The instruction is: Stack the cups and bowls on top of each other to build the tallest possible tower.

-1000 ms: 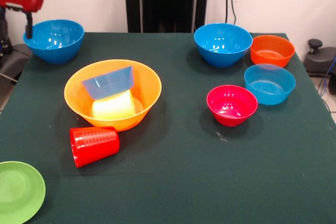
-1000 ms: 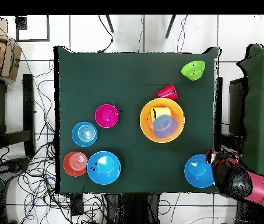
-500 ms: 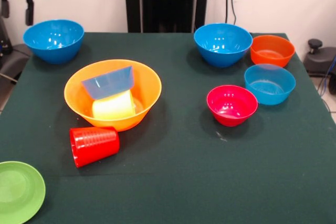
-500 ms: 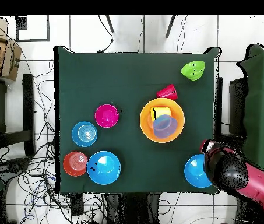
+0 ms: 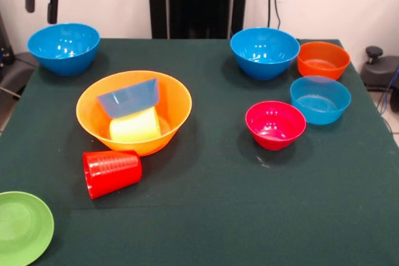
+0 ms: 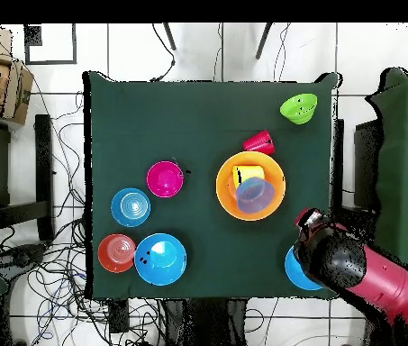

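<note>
The tower so far is the big yellow-orange bowl (image 5: 134,111) with one yellow cup (image 5: 135,125) lying on its side inside it and one pale translucent blue bowl (image 5: 128,97) tipped on edge against that cup, leaning on the big bowl's inner wall. This pile sits well below the gripper's (image 5: 38,1) two dark fingers (image 5: 52,4) in the front view and a little to their right. Those fingers hang down with a clear gap between them, parted and holding nothing.

One red ribbed cup (image 5: 111,172) lies on its side on the dark green tablecloth (image 5: 212,210), touching or just beside the big bowl's near rim, farther from the fingers than the pile. One light green bowl (image 5: 22,225) sits at the near corner, farthest from the fingers on that side.

There are two deep blue bowls: one (image 5: 63,48) stands directly beneath the fingertips, apart from them; the other (image 5: 264,52) is well to their right across the table. Beside that one sit one orange bowl (image 5: 323,60), a second pale blue bowl (image 5: 320,99) and one pink-red bowl (image 5: 275,124), all upright and well away from the fingers.

In the overhead view the red arm (image 6: 383,288) covers part of the deep blue bowl under it.
</note>
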Available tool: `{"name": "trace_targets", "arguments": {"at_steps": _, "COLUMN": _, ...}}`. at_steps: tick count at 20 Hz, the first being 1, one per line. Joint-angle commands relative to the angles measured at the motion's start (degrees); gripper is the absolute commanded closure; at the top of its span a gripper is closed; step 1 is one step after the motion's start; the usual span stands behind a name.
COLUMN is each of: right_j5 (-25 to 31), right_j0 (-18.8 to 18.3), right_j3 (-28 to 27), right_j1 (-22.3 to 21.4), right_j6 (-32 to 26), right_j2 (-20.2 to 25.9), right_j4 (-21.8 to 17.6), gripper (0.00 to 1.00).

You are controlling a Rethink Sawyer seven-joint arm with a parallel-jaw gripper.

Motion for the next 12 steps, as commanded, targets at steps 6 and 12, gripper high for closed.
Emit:
{"name": "trace_targets", "arguments": {"at_steps": 6, "right_j5": 4.17, "right_j0": 4.06, "right_j3": 4.76, "right_j1": 2.48, "right_j6": 15.71, "right_j2": -3.26, "right_j4": 8.17, "gripper": 0.00}}
{"name": "trace_targets", "arguments": {"at_steps": 12, "right_j5": 1.91, "right_j0": 4.52, "right_j3": 5.28, "right_j1": 3.50, "right_j6": 17.03, "right_j2": -2.05, "right_j4": 9.74, "gripper": 0.00}}
